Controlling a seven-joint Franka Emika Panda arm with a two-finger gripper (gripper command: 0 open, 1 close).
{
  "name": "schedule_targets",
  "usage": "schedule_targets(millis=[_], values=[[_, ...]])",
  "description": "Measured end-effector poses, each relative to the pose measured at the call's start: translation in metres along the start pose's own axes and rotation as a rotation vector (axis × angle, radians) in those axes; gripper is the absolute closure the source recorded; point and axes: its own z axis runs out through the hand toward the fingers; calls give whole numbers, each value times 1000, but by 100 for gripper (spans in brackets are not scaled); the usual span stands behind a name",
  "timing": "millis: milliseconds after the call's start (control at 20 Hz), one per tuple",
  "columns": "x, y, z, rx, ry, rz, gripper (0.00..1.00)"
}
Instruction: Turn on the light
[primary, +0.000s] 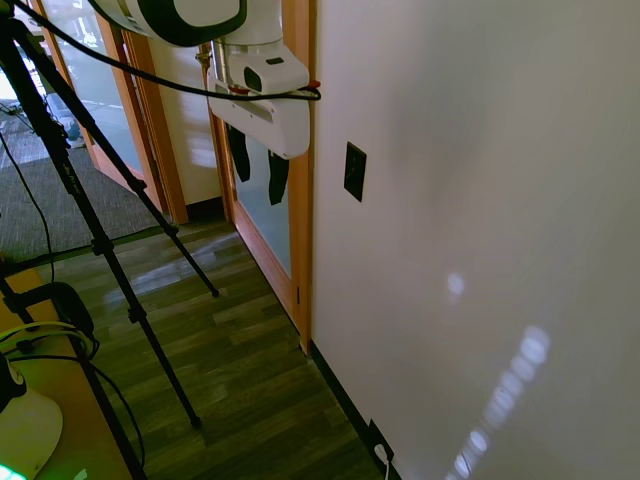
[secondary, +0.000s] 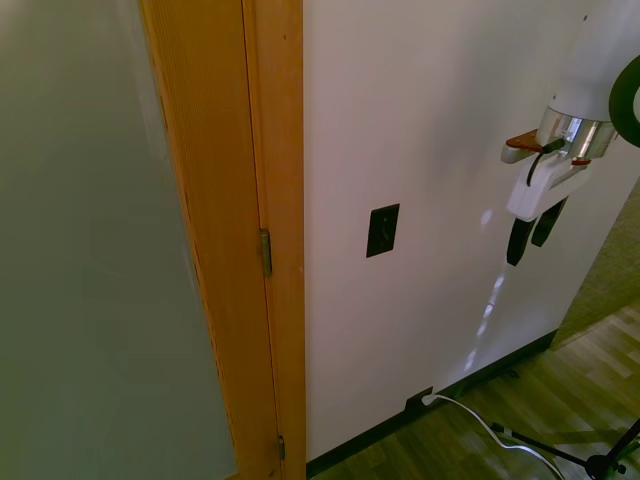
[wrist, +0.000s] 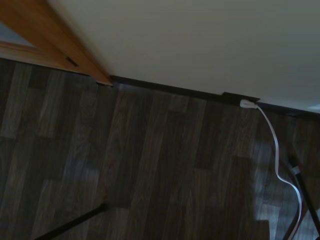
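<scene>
In the first exterior view the switch (primary: 355, 171), a small black upright plate, sits on the white wall (primary: 480, 230) just right of the wooden door frame (primary: 298, 200). The gripper (primary: 258, 166) hangs from the white arm to the left of the switch, in front of the door frame, with its two dark fingers pointing down and spread apart, grasping nothing. It is near the switch but does not touch it. Low on the wall near the floor (primary: 250, 350) is a black socket (primary: 377, 437) with a white plug.

In the second exterior view the switch (secondary: 382, 230) is right of the door frame (secondary: 250, 240), and the gripper (secondary: 533, 237) hangs well to its right, clear of the wall.

The wrist view shows dark wood floor (wrist: 150, 165), the black baseboard (wrist: 165, 88), the socket (wrist: 240, 97) and a white cord (wrist: 275, 145) trailing from it.
</scene>
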Motion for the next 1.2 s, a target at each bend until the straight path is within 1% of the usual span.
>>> schedule_targets(millis=[100,200,350,500,650,800,950,1050,1150,1200], values=[[0,0,1,-3,-2,-5,0],[4,-10,1,26,18,-12,0],[14,-45,9,66,42,-29,0],[27,-87,29,96,45,-13,0],[43,-113,60,138,60,44,0],[54,-123,86,220,113,70,0],[61,-133,95,283,155,86,0],[65,-138,96,304,183,131,0],[76,-139,97,299,221,198,0],[81,-140,97,295,238,222,100]])
